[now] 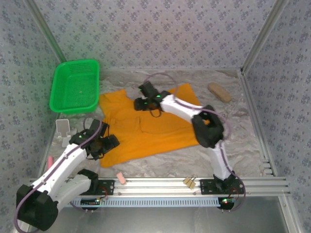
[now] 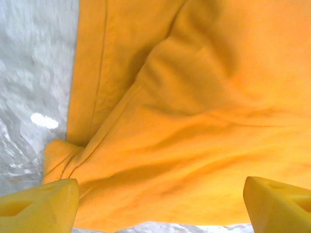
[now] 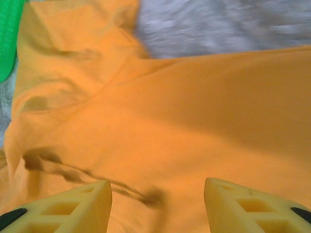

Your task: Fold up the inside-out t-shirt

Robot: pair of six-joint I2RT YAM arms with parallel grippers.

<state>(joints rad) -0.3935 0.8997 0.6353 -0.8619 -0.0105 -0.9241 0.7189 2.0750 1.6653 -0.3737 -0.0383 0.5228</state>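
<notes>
I see left tool (image 2: 160,206) jaws spread wide, gripping nothing; right tool (image 3: 158,206) jaws parted, also empty. The inside-out t-shirt (image 1: 146,133) lies on the worktop (image 1: 243,141), directly beneath and ahead of both tools

A lab-style robot test cell: patterned walls (image 1: 160,29) on aluminium posts (image 1: 262,33) enclose a bench (image 1: 243,136), with two arms (image 1: 182,109) bolted to a slotted rail (image 1: 165,183).

Walls: pale grey floral-print wall panels (image 1: 160,29) enclosed three sides | Frame: silver aluminium corner posts (image 1: 260,35) stood at back corners | Surface: crinkled whitish-grey table covering (image 1: 243,141) lay rumpled | Light: was even
</notes>
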